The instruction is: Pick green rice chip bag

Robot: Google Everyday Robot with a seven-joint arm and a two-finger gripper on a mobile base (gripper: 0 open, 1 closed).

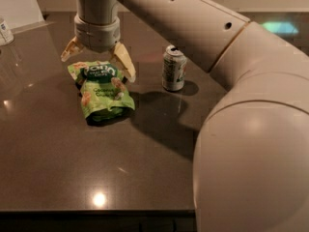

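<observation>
The green rice chip bag [101, 92] lies flat on the dark table, light green with a dark green band and beige chip pictures. My gripper [96, 64] hangs over the bag's far end, fingers spread wide, one tan fingertip [126, 64] to the right of the bag's top and the other [69, 50] to its left. The gripper is open and holds nothing. The arm comes in from the upper right and covers much of the right side of the view.
A silver-green soda can [174, 68] stands upright to the right of the bag. A white can [5, 31] sits at the far left edge. The dark table [72, 163] stretches toward the front edge below.
</observation>
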